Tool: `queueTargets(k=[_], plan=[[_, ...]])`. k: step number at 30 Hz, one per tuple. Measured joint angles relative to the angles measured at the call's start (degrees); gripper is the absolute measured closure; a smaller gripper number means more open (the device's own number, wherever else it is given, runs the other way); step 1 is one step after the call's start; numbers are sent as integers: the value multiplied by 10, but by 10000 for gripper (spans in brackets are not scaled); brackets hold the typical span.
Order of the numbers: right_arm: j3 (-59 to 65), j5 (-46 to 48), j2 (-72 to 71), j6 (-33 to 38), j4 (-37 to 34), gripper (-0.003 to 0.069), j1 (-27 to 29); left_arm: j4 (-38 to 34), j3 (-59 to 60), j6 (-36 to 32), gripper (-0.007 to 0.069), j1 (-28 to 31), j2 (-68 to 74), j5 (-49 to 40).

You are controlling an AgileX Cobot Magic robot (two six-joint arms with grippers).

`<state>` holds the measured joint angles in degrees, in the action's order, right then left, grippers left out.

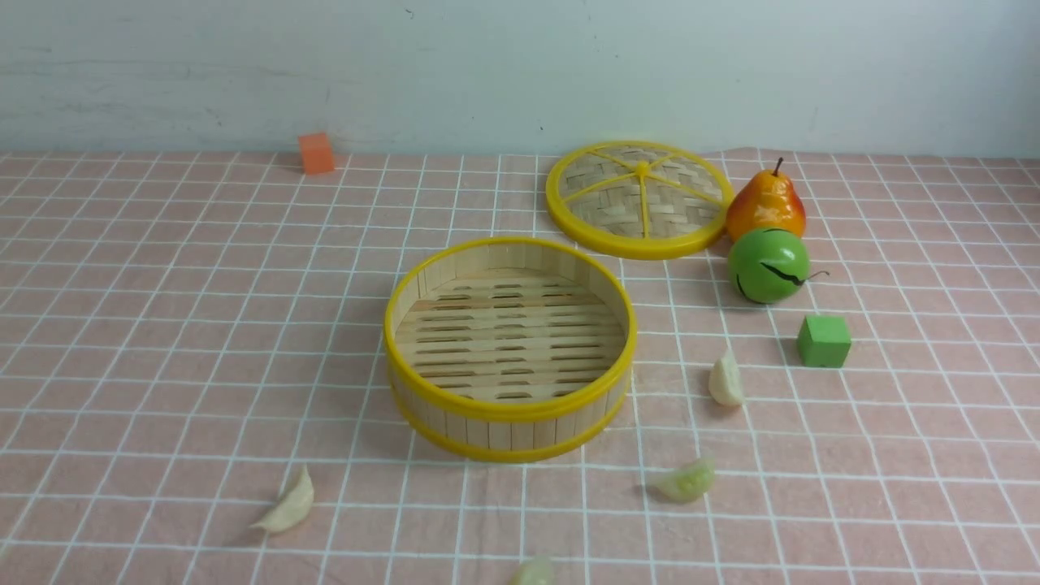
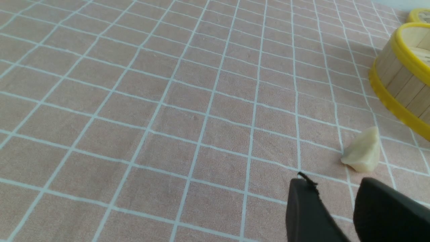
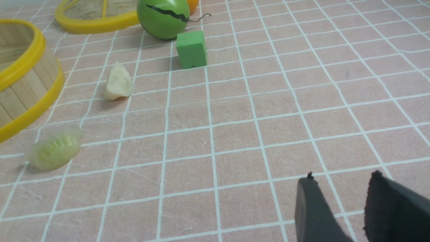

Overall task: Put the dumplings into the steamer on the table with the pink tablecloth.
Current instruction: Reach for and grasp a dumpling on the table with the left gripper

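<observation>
The dumplings (image 1: 725, 380) all lie on the desk (image 1: 162, 341), none in the steamer (image 1: 508, 412), which stands empty mid-desk. Two lie to its right, near the green cube (image 1: 823, 341). The left dumpling (image 1: 286, 504) lies front-left, and a fourth dumpling (image 1: 532, 573) is cut by the front view's lower edge.

The task looks unstarted, with the first pick still to come. The left end effector (image 2: 336, 195), released and empty, hovers near the left dumpling; it likely must advance, straddle and close. The right end effector (image 3: 342, 195), also released and empty, is well apart from its pair. Open room is wide on both sides; only the steamer's wall needs clearing.
</observation>
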<state>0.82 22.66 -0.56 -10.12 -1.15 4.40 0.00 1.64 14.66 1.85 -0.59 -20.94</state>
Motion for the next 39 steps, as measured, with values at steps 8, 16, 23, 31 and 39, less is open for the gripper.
queueTargets(k=[8, 16, 23, 31, 39], plan=[[0, 0, 0, 0, 0, 420, 0, 0, 0, 0, 403, 0, 0, 0], [0, 0, 0, 0, 0, 420, 0, 0, 0, 0, 393, 0, 0, 0], [0, 0, 0, 0, 0, 420, 0, 0, 0, 0, 389, 0, 0, 0], [0, 0, 0, 0, 0, 420, 0, 0, 0, 0, 389, 0, 0, 0], [0, 0, 0, 0, 0, 420, 0, 0, 0, 0, 388, 0, 0, 0]])
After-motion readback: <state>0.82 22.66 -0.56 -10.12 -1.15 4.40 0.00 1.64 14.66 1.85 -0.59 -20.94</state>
